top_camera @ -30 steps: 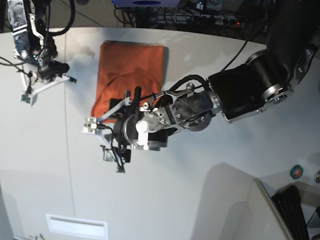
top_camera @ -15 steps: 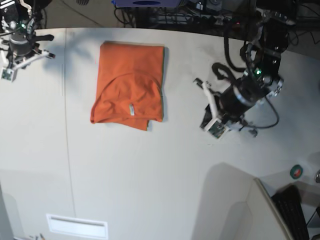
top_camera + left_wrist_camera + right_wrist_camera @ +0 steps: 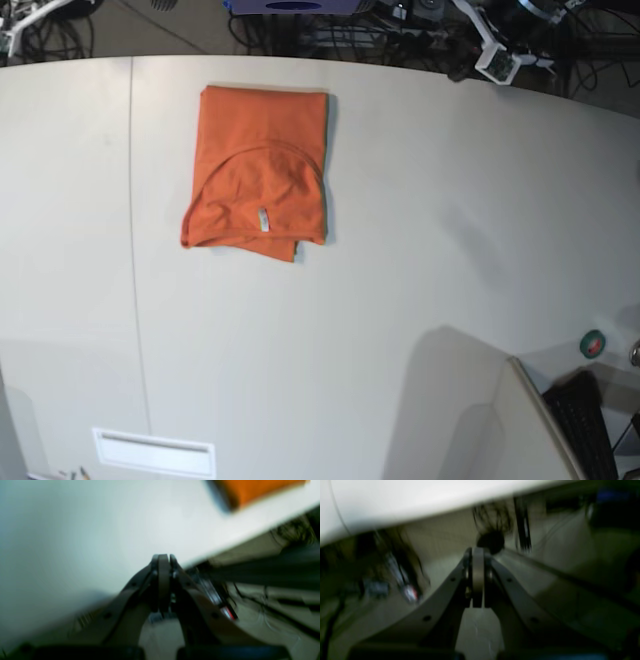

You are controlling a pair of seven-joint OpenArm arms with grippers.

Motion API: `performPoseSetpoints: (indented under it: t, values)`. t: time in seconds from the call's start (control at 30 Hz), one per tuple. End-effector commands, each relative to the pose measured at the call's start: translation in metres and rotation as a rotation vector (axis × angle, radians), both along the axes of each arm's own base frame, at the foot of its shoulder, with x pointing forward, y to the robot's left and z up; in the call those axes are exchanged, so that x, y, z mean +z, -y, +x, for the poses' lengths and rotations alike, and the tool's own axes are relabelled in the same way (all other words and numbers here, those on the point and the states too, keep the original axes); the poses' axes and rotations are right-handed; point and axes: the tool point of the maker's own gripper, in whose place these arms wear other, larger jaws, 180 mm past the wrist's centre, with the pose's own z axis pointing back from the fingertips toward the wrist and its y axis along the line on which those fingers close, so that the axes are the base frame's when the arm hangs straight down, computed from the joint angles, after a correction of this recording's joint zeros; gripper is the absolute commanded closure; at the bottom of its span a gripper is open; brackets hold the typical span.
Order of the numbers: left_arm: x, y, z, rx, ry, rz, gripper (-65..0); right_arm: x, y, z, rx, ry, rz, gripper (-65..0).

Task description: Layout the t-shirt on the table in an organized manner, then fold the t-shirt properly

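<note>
The orange t-shirt (image 3: 260,165) lies folded into a compact rectangle on the far left part of the off-white table (image 3: 420,230), its small white tag (image 3: 263,221) showing near the front edge. Nothing touches it. My left gripper (image 3: 497,62) has withdrawn past the table's far right edge; in the left wrist view it (image 3: 163,557) is shut and empty, with a blurred corner of the t-shirt (image 3: 255,490) far off. My right gripper (image 3: 477,551) is shut on nothing beyond the table edge (image 3: 395,500), and only a sliver of that arm (image 3: 20,12) shows at the top left.
A thin dark seam (image 3: 132,250) runs down the table's left side, with a white slot (image 3: 153,452) near the front. A pale panel (image 3: 470,410), a keyboard (image 3: 590,430) and a green round object (image 3: 594,344) sit at the bottom right. Cables (image 3: 330,30) lie behind the table.
The left arm has swung from over the shirt back past the far right edge, and its gripper has shut. The right arm has pulled off to the far left corner. The shirt has not moved.
</note>
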Motion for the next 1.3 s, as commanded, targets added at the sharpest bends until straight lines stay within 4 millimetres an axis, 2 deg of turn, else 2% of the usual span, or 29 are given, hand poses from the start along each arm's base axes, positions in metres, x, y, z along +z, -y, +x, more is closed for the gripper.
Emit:
performPoseSetpoints:
  t: [0.0, 0.07, 0.13, 0.2, 0.23, 0.4, 0.53, 0.67, 0.8, 0.93, 1.17, 1.23, 1.27]
  values:
    - [0.003, 0.004, -0.012, -0.011, -0.016, -0.019, 0.0, 0.002, 0.000, -0.008, 0.003, -0.035, -0.001, 0.0]
    - [-0.009, 0.000, -0.043, -0.001, -0.101, -0.016, 0.0, -0.011, -0.025, -0.035, 0.020, -0.160, 0.093, 0.0]
    - [-0.025, -0.009, -0.068, 0.009, -0.181, 0.008, 0.0, -0.026, -0.056, -0.056, 0.113, -0.249, 0.202, 0.0]
    - [-0.051, -0.017, -0.100, 0.023, -0.279, 0.041, 0.0, -0.043, -0.084, -0.079, 0.226, -0.334, 0.310, 0.0]
    - [-0.066, -0.017, -0.110, 0.020, -0.315, 0.054, 0.0, -0.052, -0.092, -0.085, 0.269, -0.360, 0.347, 0.0]
    - [-0.140, -0.010, -0.172, 0.006, -0.465, 0.042, 0.0, -0.103, -0.101, -0.104, 0.332, -0.493, 0.388, 0.0]
    - [-0.180, -0.004, -0.201, 0.080, -0.498, -0.052, 0.0, -0.144, -0.103, -0.128, 0.297, -0.590, 0.371, 0.0]
    - [-0.204, -0.015, -0.199, 0.165, -0.504, -0.095, 0.0, -0.184, -0.101, -0.146, 0.313, -0.587, 0.322, 0.0]
    - [-0.220, -0.024, -0.183, 0.183, -0.547, -0.085, 0.0, -0.215, -0.087, -0.161, 0.361, -0.534, 0.231, 0.0]
    - [-0.223, -0.026, -0.166, 0.130, -0.533, -0.074, 0.0, -0.223, -0.094, -0.139, 0.426, -0.356, 0.185, 0.0]
    - [-0.223, -0.026, -0.159, 0.116, -0.516, -0.077, 0.0, -0.229, -0.120, -0.123, 0.419, -0.326, 0.215, 0.0]
    - [-0.223, -0.025, -0.156, 0.116, -0.508, -0.079, 0.0, -0.231, -0.125, -0.113, 0.421, -0.297, 0.221, 0.0]
    - [-0.224, -0.025, -0.146, 0.114, -0.493, -0.079, 0.0, -0.232, -0.128, -0.103, 0.423, -0.271, 0.225, 0.0]
